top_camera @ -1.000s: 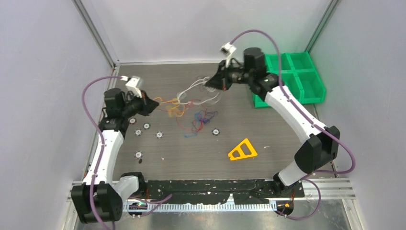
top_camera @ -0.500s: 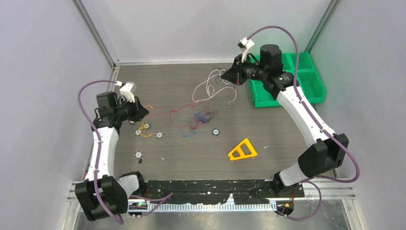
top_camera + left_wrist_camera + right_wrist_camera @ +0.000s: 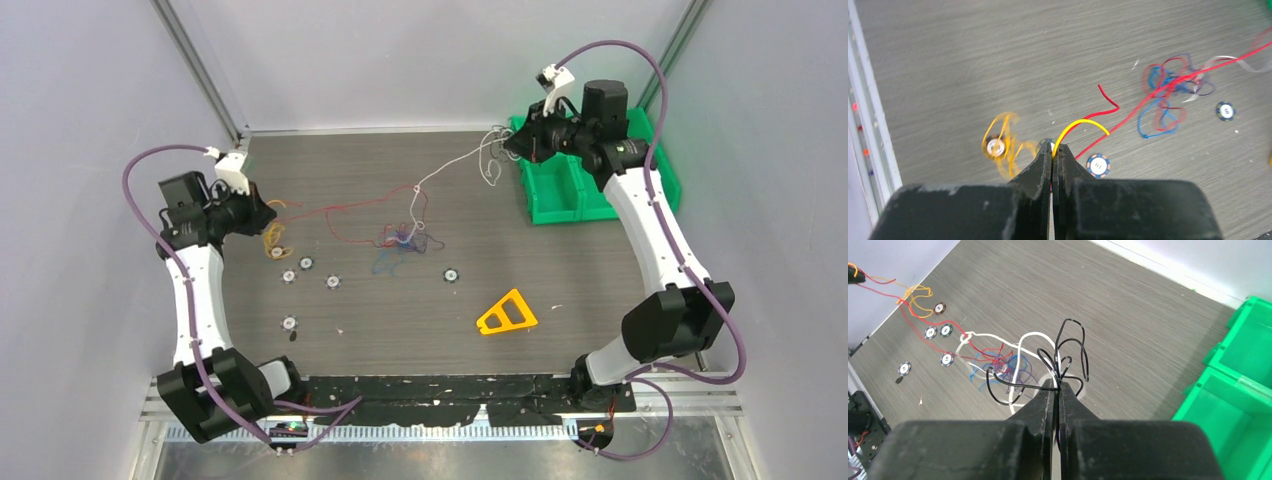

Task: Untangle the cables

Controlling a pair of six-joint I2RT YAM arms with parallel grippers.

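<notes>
My left gripper is at the far left of the table, raised, shut on a yellow cable and a red cable. The red cable runs taut from it to a blue and red tangle at mid-table. Yellow-orange loops hang blurred under the left gripper. My right gripper is high at the back right, shut on black loops and a white cable that stretches down to the tangle. In the wrist views both grippers have their jaws pressed together on the wires.
Green bins stand at the back right, just under the right gripper. A yellow triangle piece lies front right. Several small round discs lie front left, and one lies near the tangle. Walls stand close on the left and right.
The arms have pulled apart: the left gripper moved left, the right gripper right and back. The bundle has stretched out, the white and black wires drawn away from the red and yellow ones.
</notes>
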